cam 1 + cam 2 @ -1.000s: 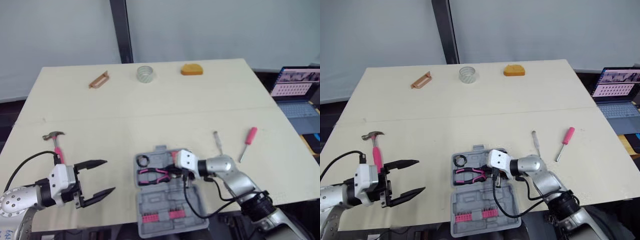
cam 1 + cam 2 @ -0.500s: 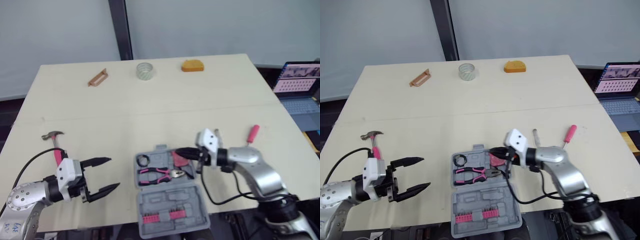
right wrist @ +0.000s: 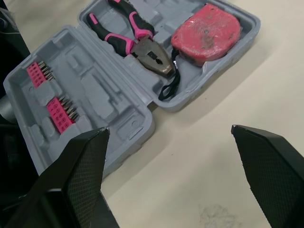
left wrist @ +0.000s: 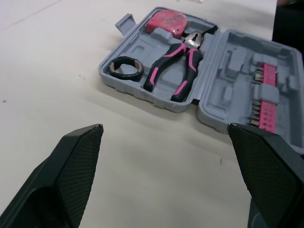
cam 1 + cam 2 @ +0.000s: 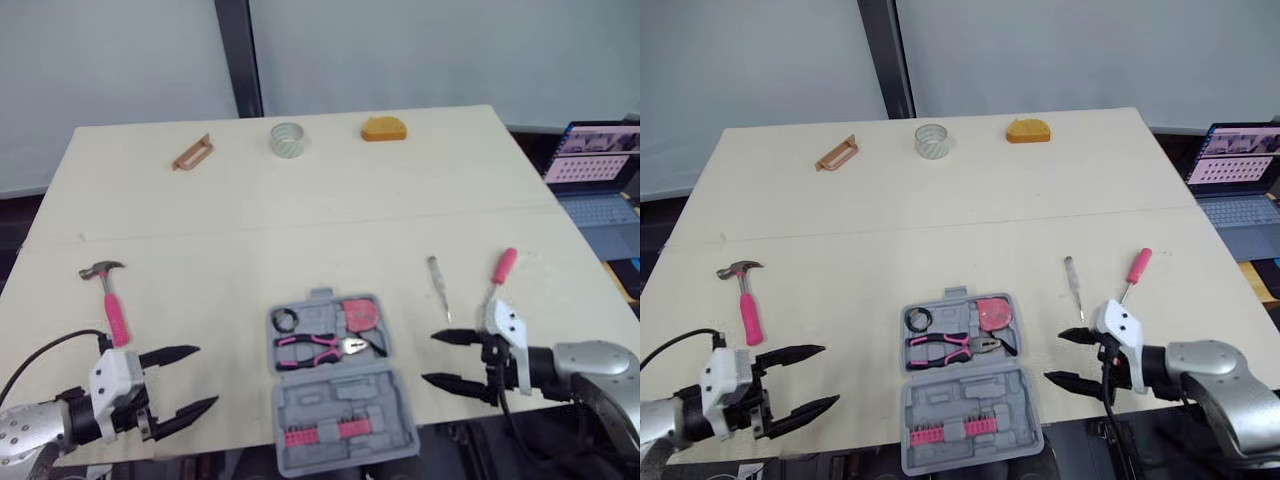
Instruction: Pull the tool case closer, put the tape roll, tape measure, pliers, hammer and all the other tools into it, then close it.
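The right gripper (image 5: pixel 428 358) has backed off right of the open grey plastic tool case (image 5: pixel 335 385), fingers apart; the red tape measure (image 5: pixel 358 313) now seems seated inside. The left gripper (image 5: pixel 207 376), left of it, gapes too.

One grey tool case (image 5: pixel 330 410) is lying open between the left tool (image 5: pixel 205 377) and the right tool (image 5: pixel 429 358). It's carrying one pair of pliers (image 5: pixel 318 348), one tape measure (image 5: pixel 358 314), one black tape roll (image 5: pixel 287 321) and two pink bit strips (image 5: pixel 300 437). One hammer (image 5: pixel 112 300) is sitting ahead of the left tool. Two are lying ahead of the right tool: a pink-handled screwdriver (image 5: pixel 499 270) and a slim screwdriver (image 5: pixel 437 285). Far beyond both tools, one clear cup, one orange block (image 5: pixel 384 129) and one brown handle (image 5: pixel 193 154) are waiting.
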You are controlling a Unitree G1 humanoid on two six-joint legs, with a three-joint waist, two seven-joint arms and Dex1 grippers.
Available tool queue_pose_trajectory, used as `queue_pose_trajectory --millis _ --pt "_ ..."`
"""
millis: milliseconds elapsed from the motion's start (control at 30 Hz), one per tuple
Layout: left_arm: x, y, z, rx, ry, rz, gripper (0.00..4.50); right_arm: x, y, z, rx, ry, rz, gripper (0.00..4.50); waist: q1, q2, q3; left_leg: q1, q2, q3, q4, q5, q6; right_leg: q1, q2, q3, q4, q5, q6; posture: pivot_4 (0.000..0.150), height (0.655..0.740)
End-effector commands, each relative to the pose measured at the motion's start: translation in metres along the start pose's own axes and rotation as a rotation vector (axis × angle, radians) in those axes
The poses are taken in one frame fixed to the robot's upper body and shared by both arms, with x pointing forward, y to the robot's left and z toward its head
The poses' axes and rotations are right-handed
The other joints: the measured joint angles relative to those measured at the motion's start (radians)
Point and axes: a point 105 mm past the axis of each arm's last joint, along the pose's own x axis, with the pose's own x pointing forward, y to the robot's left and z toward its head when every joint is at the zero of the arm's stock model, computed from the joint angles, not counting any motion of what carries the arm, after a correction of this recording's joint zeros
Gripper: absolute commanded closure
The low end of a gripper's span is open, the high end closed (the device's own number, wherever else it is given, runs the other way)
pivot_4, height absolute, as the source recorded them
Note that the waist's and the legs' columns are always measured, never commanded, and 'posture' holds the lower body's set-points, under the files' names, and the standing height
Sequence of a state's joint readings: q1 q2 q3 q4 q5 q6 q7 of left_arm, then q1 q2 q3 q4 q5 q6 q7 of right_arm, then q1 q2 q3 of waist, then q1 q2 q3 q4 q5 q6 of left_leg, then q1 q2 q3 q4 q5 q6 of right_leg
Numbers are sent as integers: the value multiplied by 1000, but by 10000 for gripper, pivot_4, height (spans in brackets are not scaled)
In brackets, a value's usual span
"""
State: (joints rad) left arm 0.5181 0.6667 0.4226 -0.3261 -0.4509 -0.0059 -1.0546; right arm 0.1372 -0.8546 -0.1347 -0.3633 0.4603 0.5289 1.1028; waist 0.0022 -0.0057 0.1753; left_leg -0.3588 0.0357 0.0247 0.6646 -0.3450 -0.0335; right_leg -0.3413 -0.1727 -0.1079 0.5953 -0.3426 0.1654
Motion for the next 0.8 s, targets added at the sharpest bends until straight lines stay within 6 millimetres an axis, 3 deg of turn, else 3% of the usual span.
queue_pose_trajectory --millis 33,433,500,567,600,767,800 --pt "-9 0 0 13 6 62 0 -8 -5 -2 -23 -14 -42 301 0 0 0 0 0 0 0 0 0 0 0 0 0 0 0 1500 7400" --pt "-7 -7 -5 -61 61 49 0 -7 -3 -13 -12 31 -68 301 16 0 0 0 0 0 0 0 0 0 0 0 -1 0 0 1500 7400" --pt "-5 -7 -4 -75 60 51 0 -7 -1 -13 -17 30 -59 5623 20 0 0 0 0 0 0 0 0 0 0 0 -1 0 0 1500 7400" --pt "-3 -7 -3 -92 56 44 5320 -6 0 -12 -20 24 -55 12933 21 0 0 0 0 0 0 0 0 0 0 0 -1 0 0 1500 7400" --pt "-2 -8 -3 -98 56 37 8968 -5 1 -12 -23 21 -53 18804 22 0 0 0 0 0 0 0 0 0 0 0 -1 0 0 1500 7400" --pt "2 -7 -3 -100 55 23 34794 -4 2 -13 -27 24 -51 44606 22 0 0 0 0 0 0 0 0 0 0 0 -1 0 0 1500 7400" --pt "2 -6 -3 -98 54 23 39700 -3 2 -13 -27 27 -48 45000 22 0 0 0 0 0 0 0 0 0 0 0 -1 0 0 1500 7400"
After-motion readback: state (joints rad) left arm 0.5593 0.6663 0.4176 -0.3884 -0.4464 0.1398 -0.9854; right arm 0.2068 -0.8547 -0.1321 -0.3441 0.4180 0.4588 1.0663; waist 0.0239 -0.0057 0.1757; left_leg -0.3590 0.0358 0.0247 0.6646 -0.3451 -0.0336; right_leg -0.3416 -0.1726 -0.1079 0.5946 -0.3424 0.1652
